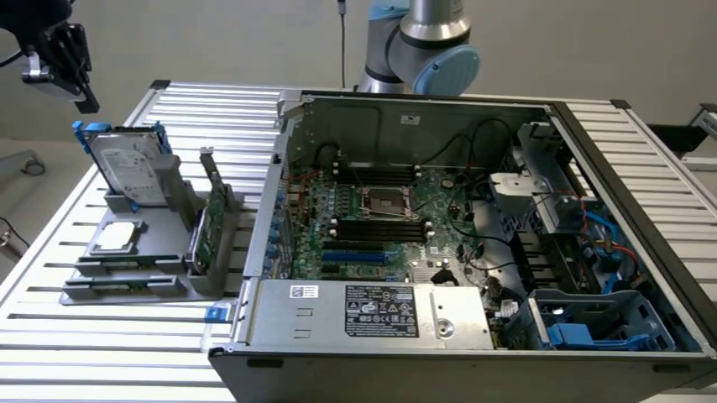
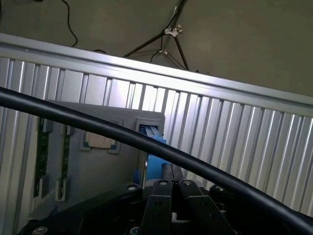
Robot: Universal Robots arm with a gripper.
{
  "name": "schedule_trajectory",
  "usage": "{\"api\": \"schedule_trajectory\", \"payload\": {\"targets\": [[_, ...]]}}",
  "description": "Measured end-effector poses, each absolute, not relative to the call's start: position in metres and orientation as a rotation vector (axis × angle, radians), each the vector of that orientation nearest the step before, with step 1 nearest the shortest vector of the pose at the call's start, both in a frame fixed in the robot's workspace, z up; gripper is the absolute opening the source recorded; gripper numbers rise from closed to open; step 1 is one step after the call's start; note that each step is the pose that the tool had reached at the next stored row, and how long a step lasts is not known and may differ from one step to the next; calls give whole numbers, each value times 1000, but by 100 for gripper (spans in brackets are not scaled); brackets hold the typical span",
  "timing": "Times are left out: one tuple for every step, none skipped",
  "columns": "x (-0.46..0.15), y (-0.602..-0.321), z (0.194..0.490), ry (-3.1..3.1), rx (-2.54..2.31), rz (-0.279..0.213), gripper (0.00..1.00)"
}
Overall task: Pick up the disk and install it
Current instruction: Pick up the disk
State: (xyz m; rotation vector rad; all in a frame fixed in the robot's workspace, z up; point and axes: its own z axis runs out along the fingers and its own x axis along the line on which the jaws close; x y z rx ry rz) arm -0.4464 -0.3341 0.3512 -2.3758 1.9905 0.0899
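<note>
Hovering above disk (image 1: 127, 164) | jaws closed together | ribbed aluminium table (image 1: 67, 336) | pale wall (image 1: 224, 38)

The table (image 1: 112, 344) is ribbed bare aluminium w/ a soft shine. At the left of the exterior view, the holder (image 1: 134, 285) looks like matt grey plastic. The disk (image 1: 126, 164) has a smooth silver-grey metal face w/ a white paper-like label. Its carrier (image 1: 80, 136) is bright blue plastic, a bit glossy. The chip (image 1: 117, 238) has a dull silver metal top. The computer case (image 1: 370, 113) is grey sheet metal, approx. matt. The power supply (image 1: 370, 312) is paler metal, also w/ a printed label. The gripper (image 2: 173, 185) is black and matt, prob. plastic or coated metal. The cable (image 2: 98, 125) is black, smooth, slightly shiny.
</note>
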Motion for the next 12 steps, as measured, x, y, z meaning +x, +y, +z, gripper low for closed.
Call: {"api": "schedule_trajectory", "payload": {"targets": [[-447,-334,351,1986,-2371,76,11],[-447,-334,351,1982,-2368,67,11],[-447,-334,351,1981,-2366,63,11],[-447,-334,351,1980,-2365,61,11],[-447,-334,351,1980,-2365,60,11],[-447,-334,351,1980,-2365,60,11],[-447,-334,351,1980,-2365,60,11],[-447,-334,351,1980,-2365,60,11],[-447,-334,351,1979,-2365,59,11],[-447,-334,351,1979,-2364,58,12],[-447,-334,351,1979,-2364,58,12],[-447,-334,351,1979,-2364,58,17]]}}
